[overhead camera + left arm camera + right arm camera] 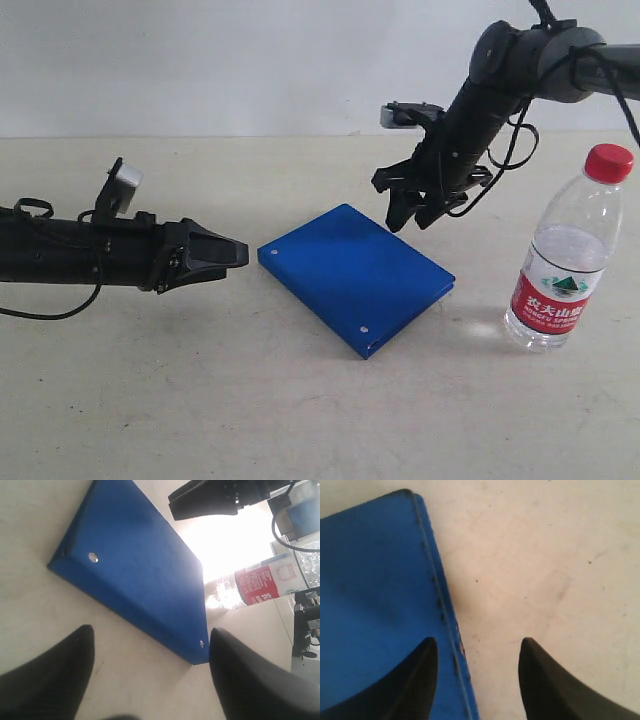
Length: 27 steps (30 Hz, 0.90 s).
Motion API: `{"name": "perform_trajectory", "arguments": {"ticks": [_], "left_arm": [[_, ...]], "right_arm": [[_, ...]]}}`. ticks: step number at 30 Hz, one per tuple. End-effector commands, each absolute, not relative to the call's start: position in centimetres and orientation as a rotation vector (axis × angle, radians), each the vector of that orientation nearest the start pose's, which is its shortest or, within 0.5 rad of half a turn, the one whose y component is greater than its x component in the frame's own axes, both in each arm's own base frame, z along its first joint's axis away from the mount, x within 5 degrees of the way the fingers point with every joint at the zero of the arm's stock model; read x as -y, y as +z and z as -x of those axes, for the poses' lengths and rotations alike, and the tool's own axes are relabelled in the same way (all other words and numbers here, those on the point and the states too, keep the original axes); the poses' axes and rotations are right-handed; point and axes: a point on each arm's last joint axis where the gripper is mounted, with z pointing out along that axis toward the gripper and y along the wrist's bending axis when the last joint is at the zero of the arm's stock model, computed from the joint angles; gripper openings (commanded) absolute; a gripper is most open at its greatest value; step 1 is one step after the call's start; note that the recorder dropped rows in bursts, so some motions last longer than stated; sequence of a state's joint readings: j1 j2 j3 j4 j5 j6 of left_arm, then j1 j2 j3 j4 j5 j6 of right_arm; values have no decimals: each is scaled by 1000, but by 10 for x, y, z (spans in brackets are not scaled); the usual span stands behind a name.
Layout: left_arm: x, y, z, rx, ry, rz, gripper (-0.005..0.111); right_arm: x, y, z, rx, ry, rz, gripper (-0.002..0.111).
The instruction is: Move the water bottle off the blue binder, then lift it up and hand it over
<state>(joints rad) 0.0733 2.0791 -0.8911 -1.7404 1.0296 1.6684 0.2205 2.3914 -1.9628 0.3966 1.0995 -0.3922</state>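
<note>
Water bottle (567, 262) already off blue binder (350, 275), upright on desk (200, 400) right of it, not touching. Left gripper (240, 252) open, empty, low beside binder's left corner. Right gripper (411, 220) open, empty, above binder's far edge. Lift step probably in hand. Next: grip binder edge, raise, hand over.

- The water bottle (568, 262) is carrying a red-and-white label (549, 303) that is showing the white characters "农夫山泉" beneath a green mountain logo.
- Smaller Latin print under the characters is looking like "NONGFU SPRING", though it is barely legible.
- In the left wrist view, the label's fine print is blurring beyond reading.
</note>
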Motion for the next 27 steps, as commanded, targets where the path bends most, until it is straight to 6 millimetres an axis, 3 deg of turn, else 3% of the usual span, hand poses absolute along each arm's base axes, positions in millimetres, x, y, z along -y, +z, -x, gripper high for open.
{"name": "perform_trajectory", "arguments": {"ticks": [1, 4, 7, 12, 16, 18, 24, 27], "left_arm": [[54, 101, -343, -2226, -1272, -141, 61], [54, 101, -342, -2225, -1275, -142, 61], [54, 102, -342, -2222, -1279, -143, 61], [54, 102, -342, -2218, -1284, -145, 61], [54, 102, -342, -2218, -1284, -145, 61], [54, 102, -342, -2218, -1284, -145, 61], [54, 102, -342, -2218, -1284, -145, 61], [54, 102, -342, -2218, -1284, -145, 61]], "right_arm": [[-137, 171, -471, -2748, 482, 772, 44], [-140, 194, -470, -2684, 511, 743, 44], [-150, 193, -464, -2732, 559, 705, 44], [-175, 160, -457, -2849, 565, 686, 44], [-183, 135, -460, -2877, 327, 664, 44], [-184, 130, -464, -2857, 240, 625, 44], [-183, 121, -467, -2856, 230, 580, 44], [-188, 121, -460, -2893, 331, 640, 44]]}}
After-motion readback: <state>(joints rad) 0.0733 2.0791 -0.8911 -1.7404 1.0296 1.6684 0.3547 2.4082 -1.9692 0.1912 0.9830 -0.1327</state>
